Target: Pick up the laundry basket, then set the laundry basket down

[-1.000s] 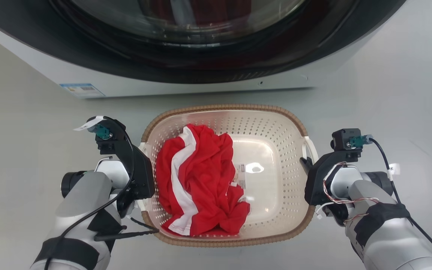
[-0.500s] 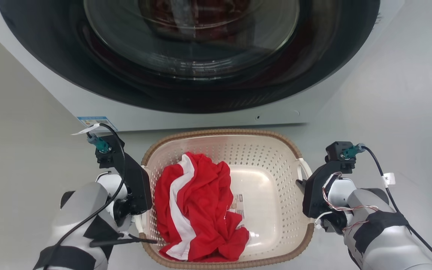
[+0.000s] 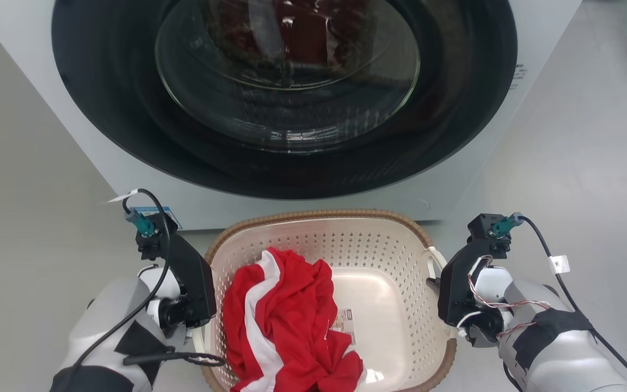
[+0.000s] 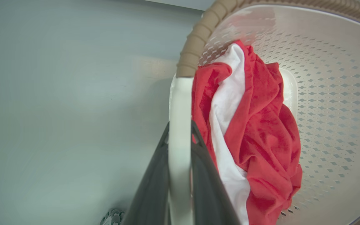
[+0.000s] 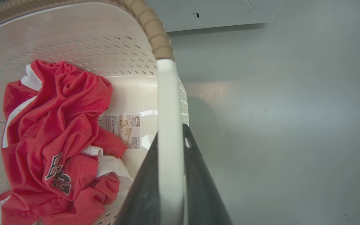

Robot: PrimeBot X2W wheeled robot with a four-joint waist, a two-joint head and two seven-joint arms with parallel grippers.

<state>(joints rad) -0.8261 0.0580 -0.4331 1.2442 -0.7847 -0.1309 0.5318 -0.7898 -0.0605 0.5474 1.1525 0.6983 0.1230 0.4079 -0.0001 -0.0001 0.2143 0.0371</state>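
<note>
Left gripper [image 4: 180,139] on the job, fingers pinching the white side handle [image 4: 180,103] of the laundry basket [image 3: 321,214]. Right gripper [image 5: 170,140] pinches the opposite handle [image 5: 167,93] likewise. The basket sits between both pairs of fingers, with a red-and-white garment [image 3: 283,321] inside and the washing machine [image 3: 515,163] just beyond the fingertips.

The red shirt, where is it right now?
In the head view, the red shirt lies in the left half of the laundry basket, before the washing machine.
</note>
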